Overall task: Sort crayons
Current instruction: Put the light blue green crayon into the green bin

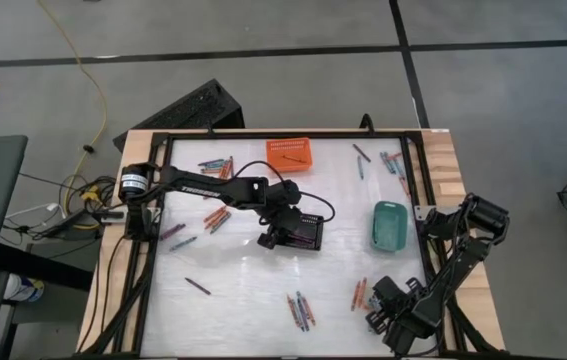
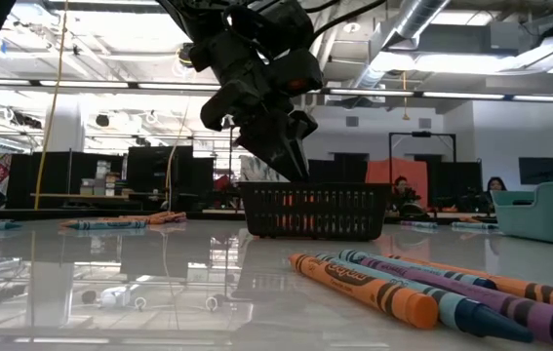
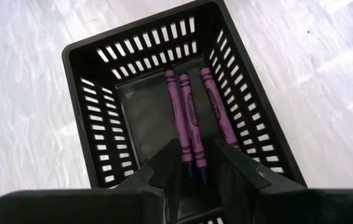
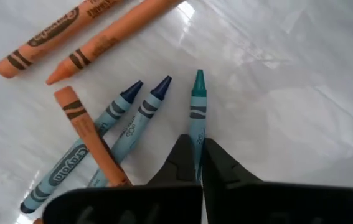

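Right gripper [image 4: 199, 163]: your fingers are shut, empty, over a teal crayon [image 4: 197, 106]; two blue crayons [image 4: 132, 124] just beside. Left gripper [image 3: 192, 171]: part-open over your black basket [image 3: 95, 118], holding nothing.

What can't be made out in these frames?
- High view: right gripper fingertips hidden under its own arm; the teal crayon under them is not visible there.
- Low view: black basket contents screened by its slatted wall.
- High view: orange basket contents too small to read.
- Left wrist view: left gripper covers the purple crayons' ends.
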`<state>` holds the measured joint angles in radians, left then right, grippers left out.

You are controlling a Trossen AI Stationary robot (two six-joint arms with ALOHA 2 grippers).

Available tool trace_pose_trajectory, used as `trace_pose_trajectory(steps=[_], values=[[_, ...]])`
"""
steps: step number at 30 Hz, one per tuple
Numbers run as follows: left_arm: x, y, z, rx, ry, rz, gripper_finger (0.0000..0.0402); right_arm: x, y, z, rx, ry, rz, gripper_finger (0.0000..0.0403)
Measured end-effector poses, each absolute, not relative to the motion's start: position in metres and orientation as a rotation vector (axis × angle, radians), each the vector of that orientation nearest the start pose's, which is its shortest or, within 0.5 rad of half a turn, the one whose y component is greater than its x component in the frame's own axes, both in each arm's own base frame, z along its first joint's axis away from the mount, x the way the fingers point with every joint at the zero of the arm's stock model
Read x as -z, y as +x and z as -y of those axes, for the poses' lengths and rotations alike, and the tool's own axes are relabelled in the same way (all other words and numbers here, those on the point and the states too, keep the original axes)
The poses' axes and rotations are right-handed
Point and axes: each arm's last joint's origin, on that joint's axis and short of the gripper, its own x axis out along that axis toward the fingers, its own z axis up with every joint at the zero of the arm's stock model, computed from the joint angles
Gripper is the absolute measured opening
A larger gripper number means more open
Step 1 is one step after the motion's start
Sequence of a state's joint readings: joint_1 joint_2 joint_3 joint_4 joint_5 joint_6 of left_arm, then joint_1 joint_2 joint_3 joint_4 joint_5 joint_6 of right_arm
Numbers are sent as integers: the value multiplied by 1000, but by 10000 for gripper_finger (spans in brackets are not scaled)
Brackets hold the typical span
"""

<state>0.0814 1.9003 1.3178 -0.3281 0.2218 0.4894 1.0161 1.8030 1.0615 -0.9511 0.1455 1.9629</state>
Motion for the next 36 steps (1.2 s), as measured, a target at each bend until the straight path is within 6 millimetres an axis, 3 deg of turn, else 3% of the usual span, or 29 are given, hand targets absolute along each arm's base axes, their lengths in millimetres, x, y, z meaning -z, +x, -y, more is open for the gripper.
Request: trace_pose_trajectory(steps=[12, 19, 27, 36], values=[[-193, 401, -26, 347, 317, -848, 81, -144, 149, -230, 950, 462, -1315, 2], [-193, 401, -26, 347, 317, -849, 81, -149, 150, -229, 931, 474, -1243, 1], [-193, 401, -26, 347, 317, -850, 81, -178, 152, -211, 915, 466, -1069, 0], [-192, 400, -26, 352, 313, -864, 81, -218, 154, -162, 1050, 330, -951, 0]])
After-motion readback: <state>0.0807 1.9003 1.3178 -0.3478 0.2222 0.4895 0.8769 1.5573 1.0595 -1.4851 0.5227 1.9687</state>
